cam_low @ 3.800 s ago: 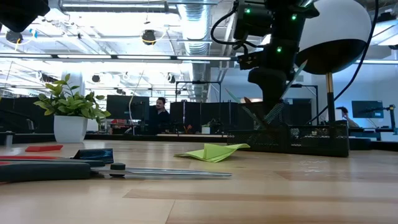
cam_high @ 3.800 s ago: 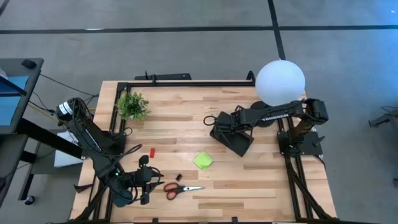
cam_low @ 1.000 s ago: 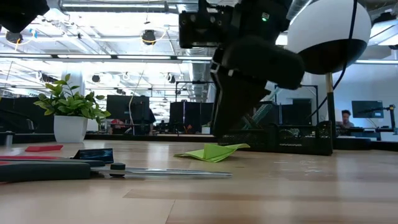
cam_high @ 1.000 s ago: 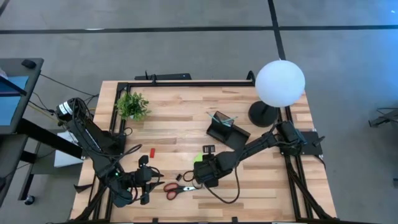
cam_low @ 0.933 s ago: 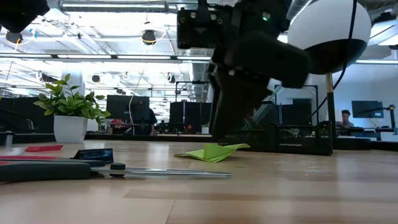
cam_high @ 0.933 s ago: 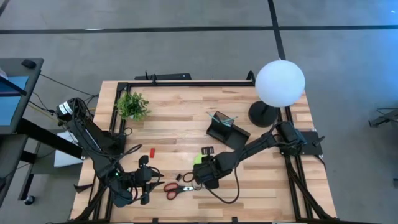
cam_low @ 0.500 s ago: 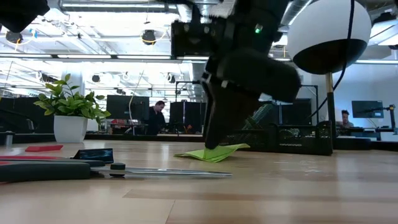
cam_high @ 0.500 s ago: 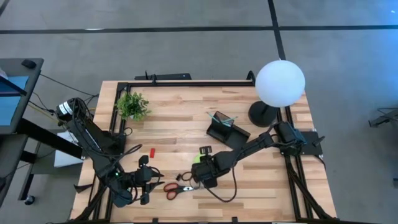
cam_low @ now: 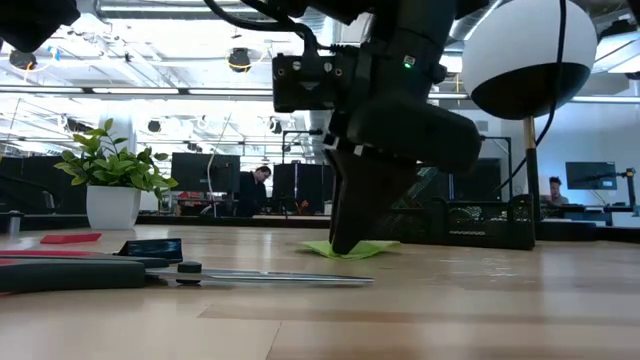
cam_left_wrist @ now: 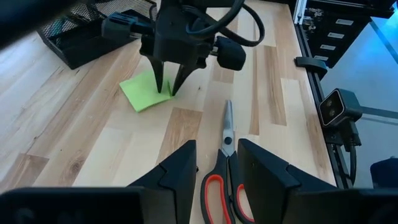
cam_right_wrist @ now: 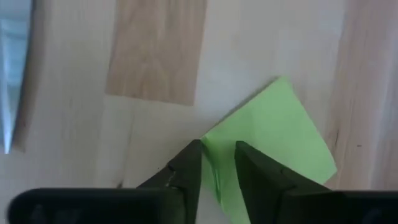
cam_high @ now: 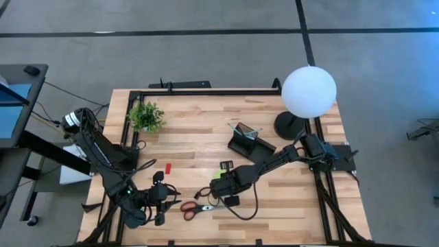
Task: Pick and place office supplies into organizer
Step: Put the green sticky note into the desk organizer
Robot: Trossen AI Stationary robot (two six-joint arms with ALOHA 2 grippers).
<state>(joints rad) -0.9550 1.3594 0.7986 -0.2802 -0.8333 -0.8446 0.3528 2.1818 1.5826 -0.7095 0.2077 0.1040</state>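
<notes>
The right gripper (cam_right_wrist: 213,163) stands tips-down on the table with a corner of the lime-green sticky-note pad (cam_right_wrist: 273,146) caught in the narrow gap between its part-closed fingers (cam_left_wrist: 160,79) (the left gripper (cam_left_wrist: 217,163), half open over the scissors (cam_left_wrist: 226,163), is farther off).

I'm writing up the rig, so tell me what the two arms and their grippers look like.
Both arms are dark, jointed, with loose black cables looping alongside. The right gripper has two slim tapered black fingers under a blocky black wrist housing. The left gripper has wide, flat, angular black fingers. A small green light glows on the right arm.
</notes>
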